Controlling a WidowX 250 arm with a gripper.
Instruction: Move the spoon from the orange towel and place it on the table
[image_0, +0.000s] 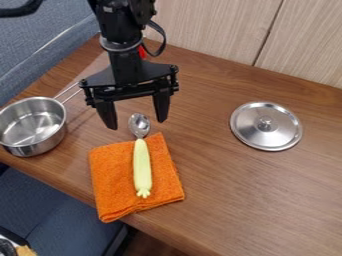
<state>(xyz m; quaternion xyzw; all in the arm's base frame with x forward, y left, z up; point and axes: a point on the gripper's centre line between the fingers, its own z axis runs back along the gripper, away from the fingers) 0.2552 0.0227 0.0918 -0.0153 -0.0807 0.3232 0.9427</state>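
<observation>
Spoon (142, 167): lies lengthwise on the orange towel (113, 172), pale handle on the cloth, metal bowl sticking out past the towel's far edge, over the tabletop. Cannot tell whether the bowl touches wood.

Gripper (136, 124): hangs over the bowl end, jaws released and well spread, one finger to each side of the spoon, nothing held. Height above the wood hard to judge from my one slanted view.

I judge this the lining-up step, with lift and placing ahead. Main worry is the grip. Bowl is smooth, rounded metal; a pinch there could skid off or spin the spoon. Too high, and I close on air; too low, and the fingertips press into the table (234, 195). The neck, or the handle just behind it, looks the safer bite, but there the fingers may catch cloth. Towel looks soft and loose, so it would probably come up with the spoon or bunch beneath it. Held by the bowl, the long handle would likely sag and drag over the cloth.

Farther out: pot (41, 145) left of the towel, its thin handle (69, 92) pointing in behind the gripper; a wide swing that way might knock it. Lid (266, 126) well off to the right; setting down too far over could land the spoon on its rim. Near edge of the table runs close by the towel, so a slip there could send the spoon over.
</observation>
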